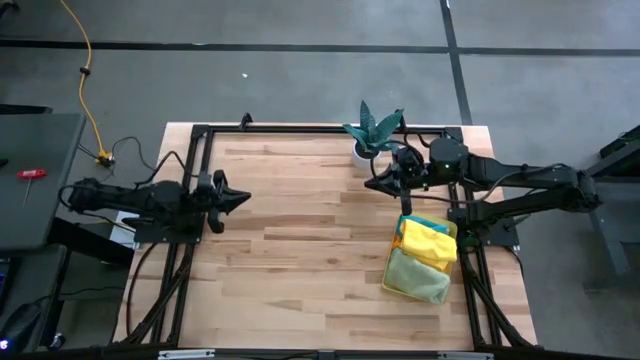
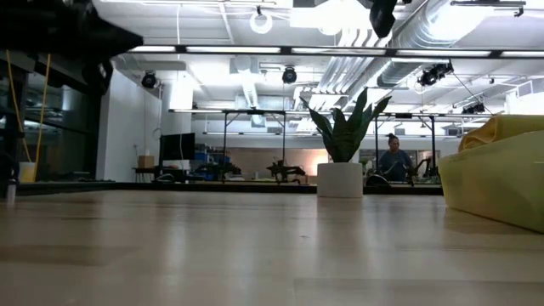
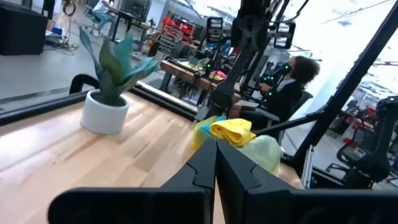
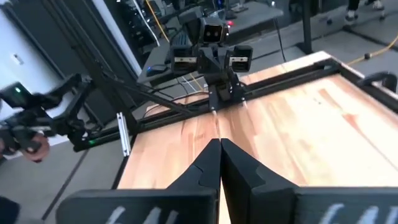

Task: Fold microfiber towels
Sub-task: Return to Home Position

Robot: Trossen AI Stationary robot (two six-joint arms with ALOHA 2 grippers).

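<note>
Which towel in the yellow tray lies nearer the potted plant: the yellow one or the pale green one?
The yellow towel; it fills the tray end toward the plant, while the pale green towel lies at the opposite end.

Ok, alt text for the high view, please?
Yellow and pale green towels fill a yellow tray near the right edge of the wooden table. The left gripper sits at the left side, the right gripper beside a potted plant at the far edge, both empty.
</note>
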